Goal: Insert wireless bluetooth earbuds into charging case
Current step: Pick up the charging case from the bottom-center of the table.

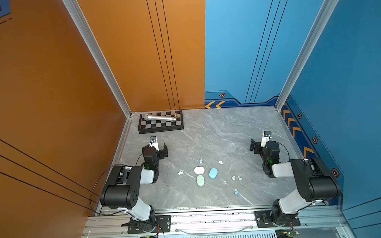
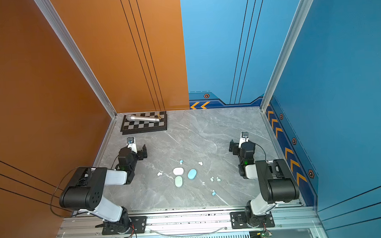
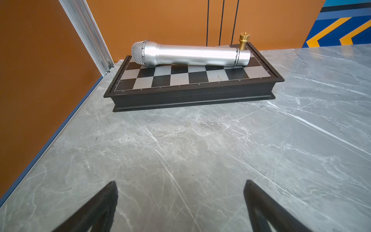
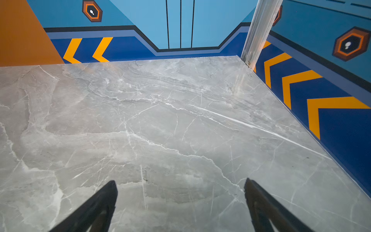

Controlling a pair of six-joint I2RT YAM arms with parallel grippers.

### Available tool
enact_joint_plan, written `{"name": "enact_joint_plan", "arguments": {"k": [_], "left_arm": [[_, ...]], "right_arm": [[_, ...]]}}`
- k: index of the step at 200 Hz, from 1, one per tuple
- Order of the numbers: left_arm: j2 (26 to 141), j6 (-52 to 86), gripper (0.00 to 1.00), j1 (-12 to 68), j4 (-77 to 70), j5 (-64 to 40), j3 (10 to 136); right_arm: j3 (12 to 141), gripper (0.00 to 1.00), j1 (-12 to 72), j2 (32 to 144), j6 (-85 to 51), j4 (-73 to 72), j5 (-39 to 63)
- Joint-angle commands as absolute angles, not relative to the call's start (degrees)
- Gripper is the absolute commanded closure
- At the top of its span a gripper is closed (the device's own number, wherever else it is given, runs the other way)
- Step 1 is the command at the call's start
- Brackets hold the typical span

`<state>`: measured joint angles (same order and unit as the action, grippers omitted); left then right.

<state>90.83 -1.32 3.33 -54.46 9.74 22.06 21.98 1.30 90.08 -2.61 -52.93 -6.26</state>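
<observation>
- Marble worktop (image 1: 208, 134), orange-and-blue booth: six earbuds (image 1: 220, 162) lie loose around three apparently closed cases (image 1: 199, 170).
- Nothing inserted yet: left end effector (image 3: 180, 181) and right end effector (image 4: 180, 180) wide, empty.

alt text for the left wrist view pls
A silver microphone lies on a black chessboard next to a small gold chess piece, in the corner of a grey marble table. The left gripper, open and empty, points toward them.

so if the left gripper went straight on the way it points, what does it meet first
The left gripper would probably meet the front edge of the black-and-silver chessboard box; riding higher, the silver microphone lying on it. Its height is unclear.
</observation>
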Motion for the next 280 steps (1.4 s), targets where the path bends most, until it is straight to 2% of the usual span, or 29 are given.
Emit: {"name": "enact_joint_plan", "arguments": {"k": [1,151,177,196,222,230,243,249,265,280], "left_arm": [[89.8,-1.6,0.02,2.8,-54.1,8.8,21.4],[89.7,-0.2,0.02,1.4,-53.5,8.2,21.6],[89.1,1.3,0.02,-0.9,-53.6,3.6,21.0],[87.5,1.6,0.02,-0.7,-51.6,5.8,21.7],[77.0,2.0,0.02,-0.6,-42.5,7.7,22.0],[72.5,4.0,0.02,-0.8,-39.3,7.8,21.8],[65.5,16.5,0.02,-1.7,-28.8,12.6,23.0],[62.5,22.4,0.02,-2.8,-22.3,13.0,24.4],[56.0,25.7,0.02,-6.4,-9.8,2.5,27.9],[50.4,23.7,0.02,-4.5,-6.4,-1.1,27.6]], "right_arm": [[21.4,0.00,1.8,88.6,-3.3,-51.9,-7.3],[21.4,0.00,1.2,88.5,-3.6,-51.9,-6.0],[21.5,0.00,0.5,88.3,-4.5,-52.0,-5.2],[25.2,0.00,0.0,84.1,-5.7,-41.0,-7.1],[33.9,0.00,-0.5,76.8,-9.1,-22.7,-4.7],[36.8,0.00,-1.2,74.7,-15.2,-17.1,-4.6],[43.0,0.00,-3.2,71.6,-31.9,-3.2,-6.0],[45.5,0.00,-5.7,70.7,-36.0,2.0,-1.8],[47.9,0.00,-11.0,70.1,-42.6,3.1,17.6],[50.5,0.06,-10.1,69.2,-44.0,9.8,21.4]]}}
